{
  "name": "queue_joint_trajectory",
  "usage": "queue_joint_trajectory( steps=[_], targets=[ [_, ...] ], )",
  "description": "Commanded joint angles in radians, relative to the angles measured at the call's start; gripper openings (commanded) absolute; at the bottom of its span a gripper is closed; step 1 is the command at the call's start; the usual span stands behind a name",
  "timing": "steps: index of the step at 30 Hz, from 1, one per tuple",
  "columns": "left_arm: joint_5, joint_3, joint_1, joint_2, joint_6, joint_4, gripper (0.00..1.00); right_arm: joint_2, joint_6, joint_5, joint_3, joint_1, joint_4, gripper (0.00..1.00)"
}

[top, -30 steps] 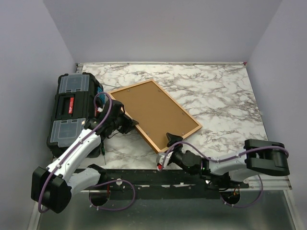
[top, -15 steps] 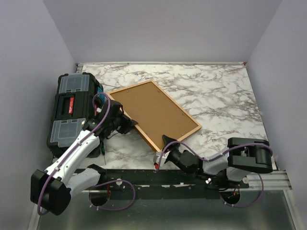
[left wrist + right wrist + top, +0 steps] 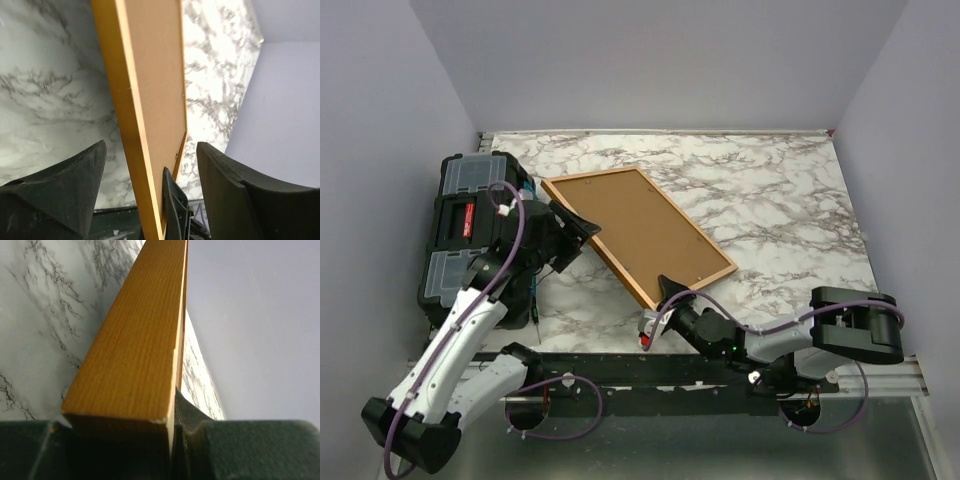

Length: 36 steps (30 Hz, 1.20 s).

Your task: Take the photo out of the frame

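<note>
Over marble table point(image 3: 770, 200), grips the frame point(image 3: 135, 340), raised back-up at centre, by its 6 o'clock corner with right gripper point(image 3: 667, 292), spreads left gripper point(image 3: 575, 228) open around its 9 o'clock edge; photo not visible, not yet removed.

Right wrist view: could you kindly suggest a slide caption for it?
Right claw clamped on the frame corner over the marble table.

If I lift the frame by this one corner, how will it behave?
Probably stiff: the frame has solid wooden rails around a flat backing board. Likely to swing: the right end effector pinches only its near corner. Smooth wood may slip.
</note>
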Motion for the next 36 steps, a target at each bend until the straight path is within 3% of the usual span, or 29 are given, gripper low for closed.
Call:
queue_joint_trajectory(
  steps=[1,9,25,36],
  targets=[
    [-0.177,0.148,0.006,-0.106,0.173,-0.117,0.75,-0.085,0.193,-0.019,-0.004,-0.003,-0.068,0.00],
    [-0.363,0.277,0.007,-0.240,0.311,-0.181,0.75,-0.244,0.381,-0.156,0.027,-0.053,-0.294,0.00],
    [-0.322,0.221,0.007,-0.299,0.277,-0.161,0.75,-0.418,0.571,-0.384,-0.009,-0.268,-0.290,0.00],
    [-0.300,0.211,0.007,-0.323,0.262,-0.165,0.74,-0.470,0.893,-0.538,0.004,-0.480,-0.360,0.00]
  ],
)
